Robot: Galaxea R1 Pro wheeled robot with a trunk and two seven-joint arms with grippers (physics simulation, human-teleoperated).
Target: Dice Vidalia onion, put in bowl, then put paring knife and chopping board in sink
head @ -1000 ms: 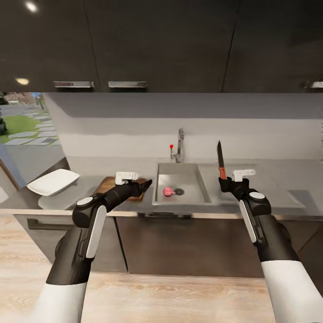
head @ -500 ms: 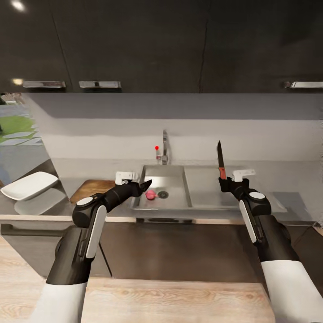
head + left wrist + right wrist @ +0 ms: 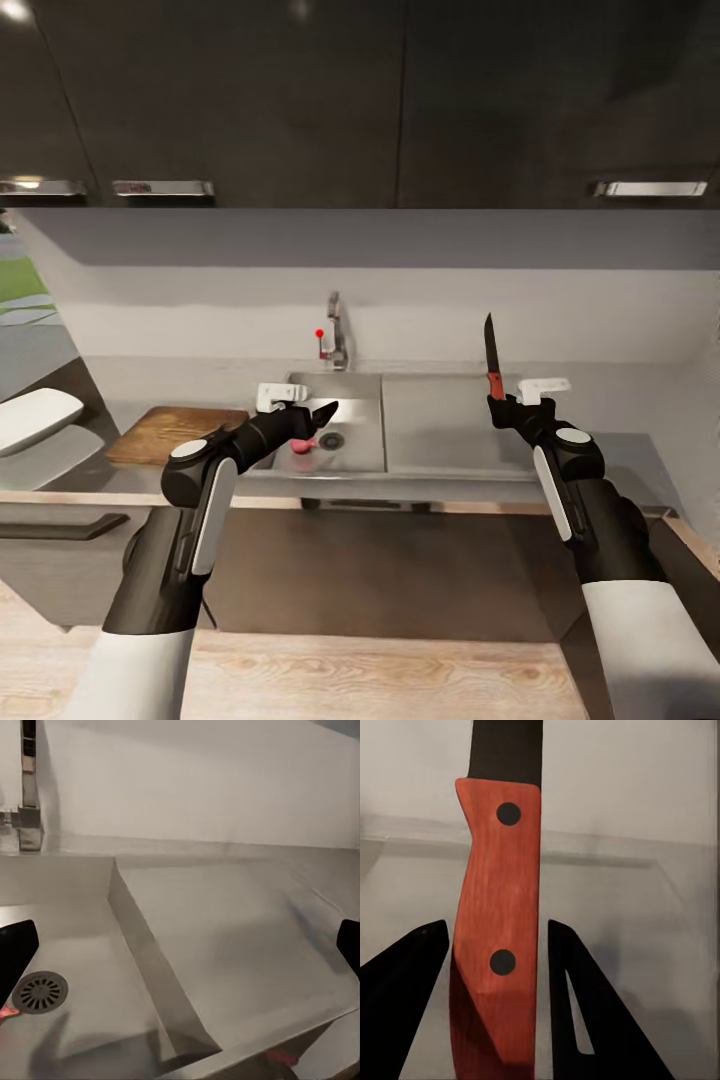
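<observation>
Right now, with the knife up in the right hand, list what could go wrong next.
1. The knife stands blade-up, held by the right gripper low on its red handle; a jolt could tip it or let it slip.
2. The onion lies by the drain in the sink, half hidden behind the open left gripper, so a reach could nudge it and send it rolling.

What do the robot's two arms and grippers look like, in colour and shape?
Both arms are white near the body, then glossy black, with a white stripe and a round grey cap at a joint. A white bracket sits by each wrist. The left gripper and right gripper have black, pointed fingers.
</observation>
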